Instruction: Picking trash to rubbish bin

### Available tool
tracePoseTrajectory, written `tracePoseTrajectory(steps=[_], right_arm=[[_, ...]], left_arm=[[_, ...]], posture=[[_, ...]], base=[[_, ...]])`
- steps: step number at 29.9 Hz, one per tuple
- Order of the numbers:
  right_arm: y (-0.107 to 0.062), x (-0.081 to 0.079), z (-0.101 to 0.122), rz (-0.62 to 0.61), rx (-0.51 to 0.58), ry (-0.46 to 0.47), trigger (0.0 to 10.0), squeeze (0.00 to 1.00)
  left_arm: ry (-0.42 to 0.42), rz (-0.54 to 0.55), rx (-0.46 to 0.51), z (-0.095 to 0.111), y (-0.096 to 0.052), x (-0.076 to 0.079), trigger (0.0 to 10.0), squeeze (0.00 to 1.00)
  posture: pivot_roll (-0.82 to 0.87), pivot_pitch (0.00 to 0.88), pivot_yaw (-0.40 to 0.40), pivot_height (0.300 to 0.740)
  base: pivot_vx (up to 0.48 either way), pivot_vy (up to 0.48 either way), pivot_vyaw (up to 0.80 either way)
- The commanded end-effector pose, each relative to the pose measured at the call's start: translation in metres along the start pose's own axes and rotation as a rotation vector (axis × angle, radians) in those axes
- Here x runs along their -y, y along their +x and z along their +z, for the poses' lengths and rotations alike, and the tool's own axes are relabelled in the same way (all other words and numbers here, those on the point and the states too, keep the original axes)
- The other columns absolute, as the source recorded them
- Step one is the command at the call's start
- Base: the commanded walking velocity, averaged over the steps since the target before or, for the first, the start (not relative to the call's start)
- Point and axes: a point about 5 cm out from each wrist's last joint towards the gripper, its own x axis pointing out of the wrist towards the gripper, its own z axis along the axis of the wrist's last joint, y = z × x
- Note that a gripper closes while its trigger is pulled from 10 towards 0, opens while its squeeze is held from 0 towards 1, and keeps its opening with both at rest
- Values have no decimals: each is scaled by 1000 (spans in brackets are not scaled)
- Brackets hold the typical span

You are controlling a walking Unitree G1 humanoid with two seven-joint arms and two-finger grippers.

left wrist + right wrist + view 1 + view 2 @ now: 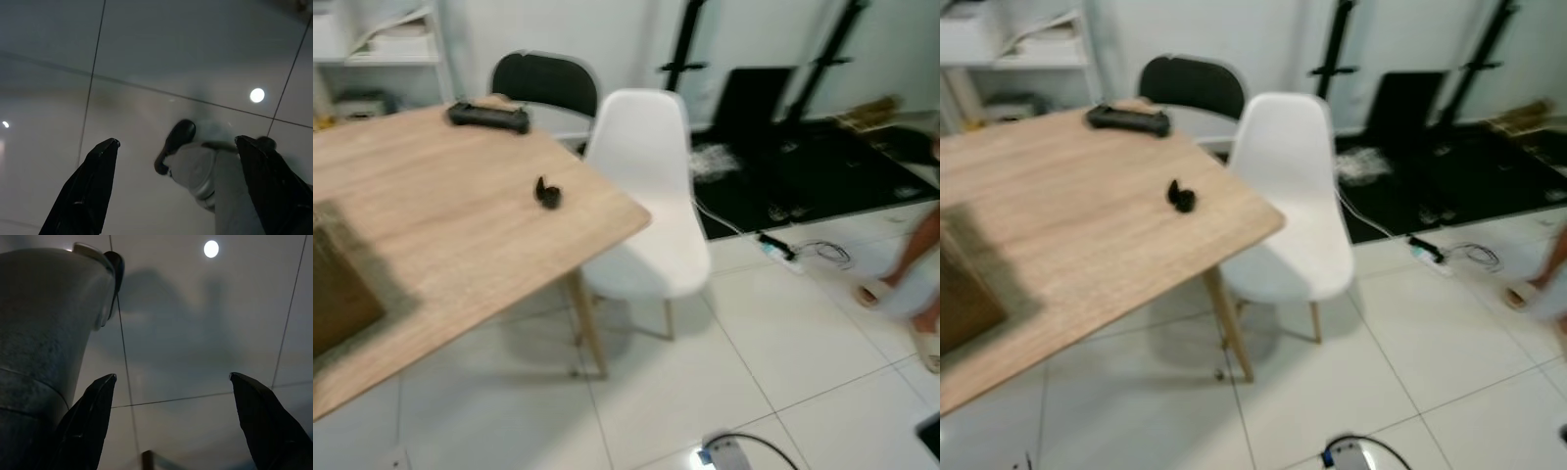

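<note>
Head views, slightly blurred. One wooden worktop [460,225] fills the left of the scene, its near-right corner pointing toward a white chair [651,196]. Chairs counted: two, the white one at the worktop's right edge and one black chair [546,82] behind it at the far side.

On the worktop: one small dark object [547,193], lying near the right edge, roughly midway along it. Too small and blurred to say what it is, or which way its long axis runs. One flat black device [488,117] lies at the far edge, long axis left to right. A brown patch [337,289] sits at the near left of the worktop; cannot tell what it is.

Floor: white tiles [783,343]. A black mat [803,162] covers the far right, with two dark stand legs rising from it. One white power strip with cable [778,247] lies just at the mat's near edge. A person's sandalled foot [879,291] stands at the right margin. A shelf [382,49] stands at the far left.

Left wrist view, dim: left hand [177,143] hangs over floor tile, fingers spread wide, released, grasping nothing. The robot's own leg and foot show beyond it.

Right wrist view, dim: right hand [172,376] likewise spread wide over tile, grasping nothing, beside the robot's silver leg [44,347].

Both hands hang well above the floor, well apart from the small dark object on the worktop.
</note>
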Motion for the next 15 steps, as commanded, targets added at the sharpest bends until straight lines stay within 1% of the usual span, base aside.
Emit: tracePoseTrajectory(steps=[1, 5, 8, 15], right_arm=[[0, -1, -4, 3, -13, -3, 10000, 0], [0, -3, -4, 11, -11, -14, 10000, 0], [0, -5, -5, 21, -16, -38, 10000, 0], [0, -4, -3, 20, -13, -59, 10000, 0]], left_arm=[[23, 0, -10, 0, 0, -1, 10000, 0], [37, 3, -15, -2, 0, -3, 10000, 0], [46, 5, -20, -4, -1, -5, 10000, 0], [52, 7, -36, -11, -2, -6, 10000, 0]], posture=[[149, 79, -38, 740], [167, 76, -41, 740], [182, 72, -46, 740], [193, 69, -59, 740]], base=[[0, 0, -800], [0, 0, -800], [0, 0, -800], [0, 0, -800]])
